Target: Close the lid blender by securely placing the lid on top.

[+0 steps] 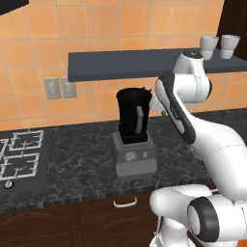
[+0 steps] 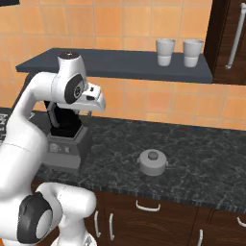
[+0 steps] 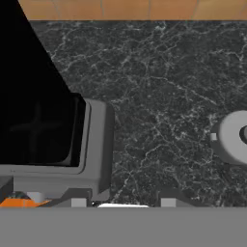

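Note:
The blender (image 1: pixel 131 126) stands on the dark counter, a tall black jar with a grey side handle on a boxy grey base (image 1: pixel 133 157) with a round dial. Its jar mouth (image 3: pixel 38 126) is uncovered and I look down into it. The lid (image 2: pixel 153 162), a round light-grey cap with a small knob, lies flat on the counter to the blender's right, at the right edge of the hand view (image 3: pixel 234 137). My gripper (image 3: pixel 123 200) hangs open above the counter just right of the jar, with nothing between its fingers. The lid is well apart from it.
Two white cups (image 2: pixel 165 52) (image 2: pixel 193 52) stand on the dark wall shelf (image 2: pixel 120 65) above the counter. A stove (image 1: pixel 19 157) lies left of the blender, with wall outlets (image 1: pixel 59 88) behind it. A tall dark cabinet (image 2: pixel 230 38) rises at the right.

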